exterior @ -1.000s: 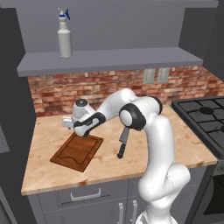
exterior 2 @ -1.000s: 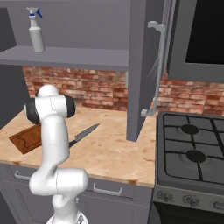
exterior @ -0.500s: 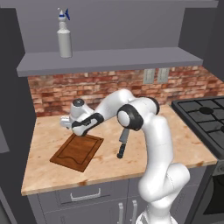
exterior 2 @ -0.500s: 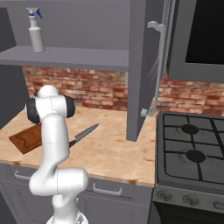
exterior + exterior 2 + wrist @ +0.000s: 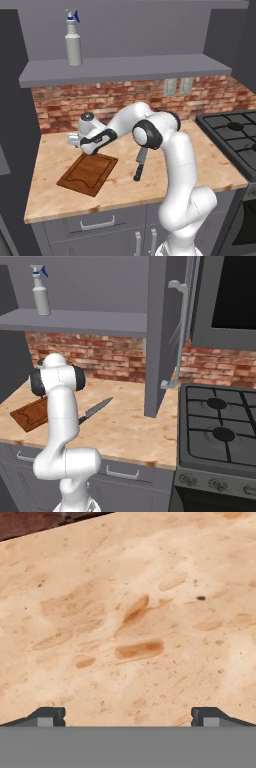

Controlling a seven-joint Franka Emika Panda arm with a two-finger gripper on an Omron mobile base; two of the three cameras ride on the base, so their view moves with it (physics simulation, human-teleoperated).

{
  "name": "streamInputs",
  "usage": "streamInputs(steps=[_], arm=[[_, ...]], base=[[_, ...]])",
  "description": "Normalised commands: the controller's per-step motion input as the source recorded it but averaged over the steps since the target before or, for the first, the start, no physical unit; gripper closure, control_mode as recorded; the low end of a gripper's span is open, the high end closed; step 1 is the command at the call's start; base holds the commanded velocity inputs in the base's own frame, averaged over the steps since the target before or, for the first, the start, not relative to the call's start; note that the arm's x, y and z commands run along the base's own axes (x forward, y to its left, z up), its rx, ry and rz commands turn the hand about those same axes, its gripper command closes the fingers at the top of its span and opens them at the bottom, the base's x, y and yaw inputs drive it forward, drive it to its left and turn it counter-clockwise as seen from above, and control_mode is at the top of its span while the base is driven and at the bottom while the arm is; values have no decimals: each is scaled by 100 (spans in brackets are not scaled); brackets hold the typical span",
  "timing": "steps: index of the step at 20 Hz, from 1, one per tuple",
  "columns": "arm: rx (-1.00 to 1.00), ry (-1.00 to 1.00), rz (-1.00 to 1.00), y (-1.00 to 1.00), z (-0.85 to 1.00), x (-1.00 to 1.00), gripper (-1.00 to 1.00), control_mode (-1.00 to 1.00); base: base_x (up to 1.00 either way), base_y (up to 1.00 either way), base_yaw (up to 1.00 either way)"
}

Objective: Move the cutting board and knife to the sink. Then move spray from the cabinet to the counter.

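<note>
The dark reddish-brown cutting board (image 5: 87, 173) (image 5: 29, 414) lies flat on the beige counter (image 5: 200, 170) (image 5: 130, 428). To its right lies the knife (image 5: 139, 164) (image 5: 95, 410), black handle towards the front, its blade partly behind my arm in the left base view. My gripper (image 5: 74, 140) (image 5: 128, 717) hangs low just past the board's far corner, open, with bare counter between its fingertips (image 5: 50, 716). The spray (image 5: 74, 39) (image 5: 40, 291) stands upright on the grey shelf (image 5: 125, 67) of the open cabinet (image 5: 162, 331). The sink is out of view.
A black gas stove (image 5: 232, 135) (image 5: 220, 431) adjoins the counter on the right. The cabinet door with its long bar handle (image 5: 178, 336) stands open over the counter's right part. A brick wall (image 5: 55, 105) backs the counter. Grey drawer fronts (image 5: 97, 222) run below.
My hand has slid a little to the left, over the counter beyond the board's far corner. The jaws have stayed open. Board, knife and spray have not moved.
</note>
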Motion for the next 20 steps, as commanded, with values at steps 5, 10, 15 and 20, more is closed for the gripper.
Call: streamInputs(steps=[5,10,15,20], arm=[[0,1,6,0,-22,-38,-100,-100],[0,0,7,0,-18,-54,-100,-100],[0,0,6,0,-15,-60,-100,-100],[0,0,5,0,-12,-64,-100,-100]], base=[[0,0,0],[0,0,0],[0,0,0],[0,0,0]])
